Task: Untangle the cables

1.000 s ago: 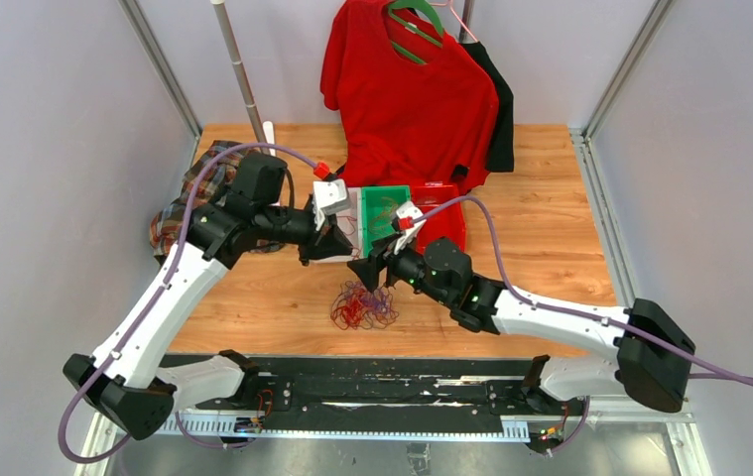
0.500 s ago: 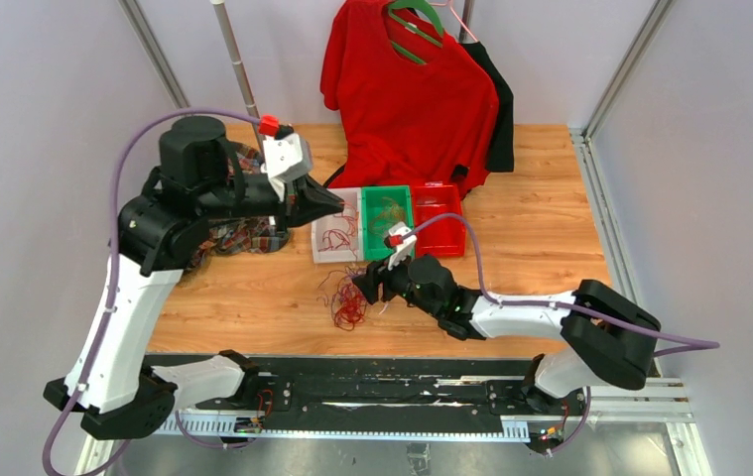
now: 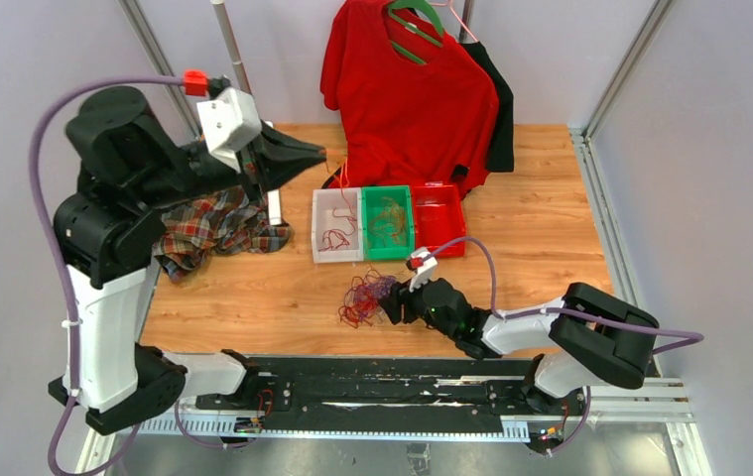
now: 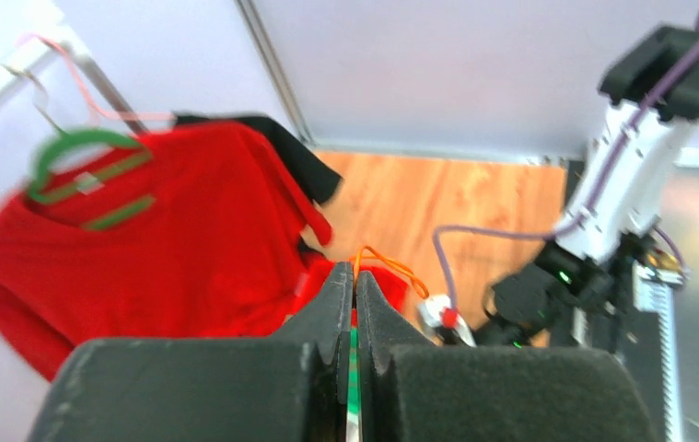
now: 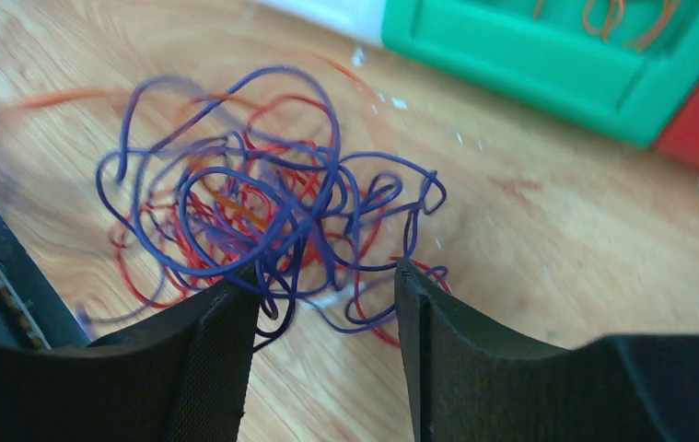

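Note:
The cables (image 3: 362, 297) lie as a fist-sized tangle of purple, red and orange wire on the wood, near the front edge. My right gripper (image 3: 390, 302) sits low at the tangle's right side. In the right wrist view it (image 5: 325, 276) is open, its jaws set either side of the near loops of the cables (image 5: 262, 203) without clamping them. My left gripper (image 3: 318, 156) is raised high at the back left. In the left wrist view it (image 4: 355, 273) is shut on a single orange cable (image 4: 390, 264), which loops out from its tips.
Behind the tangle stand a white bin (image 3: 315, 230), a green bin (image 3: 389, 190) and a red bin (image 3: 460, 226), the first two holding a few wires and the red one empty. A plaid cloth (image 3: 215, 223) lies at the left, beside a pole (image 3: 237, 69). A red shirt (image 3: 407, 94) hangs at the back.
My left arm has swung up and back to the left with the orange cable pinched in it. My right gripper has dropped towards the front edge beside the tangle, and its jaws have narrowed.

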`<state>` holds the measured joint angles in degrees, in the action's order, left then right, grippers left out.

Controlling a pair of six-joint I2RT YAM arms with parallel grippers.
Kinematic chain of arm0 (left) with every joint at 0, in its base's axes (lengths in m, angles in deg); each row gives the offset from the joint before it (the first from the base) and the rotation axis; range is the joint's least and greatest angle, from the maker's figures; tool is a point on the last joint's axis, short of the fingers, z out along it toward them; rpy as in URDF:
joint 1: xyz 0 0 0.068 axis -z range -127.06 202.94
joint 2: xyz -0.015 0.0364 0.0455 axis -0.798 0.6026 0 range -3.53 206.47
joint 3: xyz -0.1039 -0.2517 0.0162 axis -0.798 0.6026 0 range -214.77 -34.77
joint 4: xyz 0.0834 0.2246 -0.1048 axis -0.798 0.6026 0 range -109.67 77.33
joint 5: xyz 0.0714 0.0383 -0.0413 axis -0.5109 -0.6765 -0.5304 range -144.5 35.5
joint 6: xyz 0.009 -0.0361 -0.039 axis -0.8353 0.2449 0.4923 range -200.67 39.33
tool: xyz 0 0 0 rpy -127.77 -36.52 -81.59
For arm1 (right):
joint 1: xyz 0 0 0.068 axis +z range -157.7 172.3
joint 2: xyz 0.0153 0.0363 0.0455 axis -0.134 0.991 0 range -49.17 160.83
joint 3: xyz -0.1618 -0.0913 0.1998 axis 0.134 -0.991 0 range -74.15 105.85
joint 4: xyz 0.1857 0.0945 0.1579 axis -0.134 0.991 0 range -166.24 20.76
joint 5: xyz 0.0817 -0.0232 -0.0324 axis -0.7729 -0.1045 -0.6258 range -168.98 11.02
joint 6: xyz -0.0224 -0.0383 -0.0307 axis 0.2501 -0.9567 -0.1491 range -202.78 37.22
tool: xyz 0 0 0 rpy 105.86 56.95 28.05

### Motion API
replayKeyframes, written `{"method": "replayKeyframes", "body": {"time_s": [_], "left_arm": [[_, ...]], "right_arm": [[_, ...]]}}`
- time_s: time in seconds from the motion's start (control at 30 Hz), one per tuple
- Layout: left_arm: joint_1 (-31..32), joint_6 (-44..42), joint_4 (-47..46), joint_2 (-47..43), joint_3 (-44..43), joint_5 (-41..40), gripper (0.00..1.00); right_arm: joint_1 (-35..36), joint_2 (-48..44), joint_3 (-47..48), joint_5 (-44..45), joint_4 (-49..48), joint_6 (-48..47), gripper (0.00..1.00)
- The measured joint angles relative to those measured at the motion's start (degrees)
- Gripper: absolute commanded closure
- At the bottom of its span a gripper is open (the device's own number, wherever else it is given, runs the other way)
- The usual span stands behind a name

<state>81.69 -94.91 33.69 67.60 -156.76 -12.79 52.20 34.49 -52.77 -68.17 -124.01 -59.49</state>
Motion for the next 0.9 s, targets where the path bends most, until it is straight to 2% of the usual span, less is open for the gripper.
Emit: {"method": "replayKeyframes", "body": {"time_s": [0.17, 0.27, 0.37, 0.47, 0.63, 0.8, 0.9], "left_arm": [[0.00, -0.22, -0.46, 5.51, -14.60, -4.20, 0.99], [0.00, -0.44, -2.97, 7.23, -19.63, -8.20, 1.00], [0.00, -0.52, -9.97, 5.11, -15.76, -13.90, 0.99], [0.00, -0.83, -19.28, 1.38, -7.63, -20.13, 0.99], [0.00, -1.75, -31.01, 1.27, -5.81, -28.06, 0.99], [0.00, -1.27, -35.32, 2.54, -7.78, -28.59, 0.99], [0.00, -0.22, -35.76, 2.21, -7.13, -26.97, 0.99]], "right_arm": [[0.00, -0.79, -4.87, 0.52, -0.20, 1.79, 0.44], [0.00, -2.23, -6.54, 1.18, 0.31, 2.43, 0.44], [0.00, -4.81, -6.69, 1.49, 2.12, 2.56, 0.44], [0.00, -8.04, -6.71, 1.81, 4.35, 2.54, 0.41], [0.00, -12.90, -6.71, 2.75, 8.74, 2.43, 0.34], [0.20, -19.65, -5.49, 3.28, 16.00, 0.79, 0.28], [0.94, -23.85, -1.03, 3.32, 21.09, -1.84, 0.28]]}}
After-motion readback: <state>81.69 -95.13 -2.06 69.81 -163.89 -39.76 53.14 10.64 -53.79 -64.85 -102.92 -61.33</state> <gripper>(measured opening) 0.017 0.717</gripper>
